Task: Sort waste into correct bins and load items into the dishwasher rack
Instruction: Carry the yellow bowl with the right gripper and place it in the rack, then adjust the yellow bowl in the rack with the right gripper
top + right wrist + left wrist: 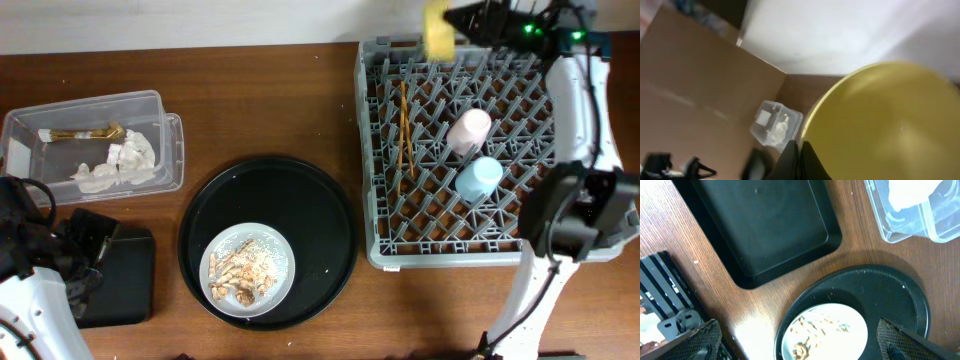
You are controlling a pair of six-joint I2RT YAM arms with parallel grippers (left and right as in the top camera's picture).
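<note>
The right gripper (455, 24) clamps the rim of the round yellow plastic bowl (436, 32), held on edge beside it above the large grey pegged dishwasher rack (440, 258), likely so it slots in upright.

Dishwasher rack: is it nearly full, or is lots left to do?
Done: pink cup, light-blue cup and chopsticks sit in the rack; napkins and wrapper lie in the clear tub. In hand: the right tool grips the yellow bowl at the rack's far edge. Left: the food scraps on the plate go in the shallow black tray, then the plate gets racked.
</note>
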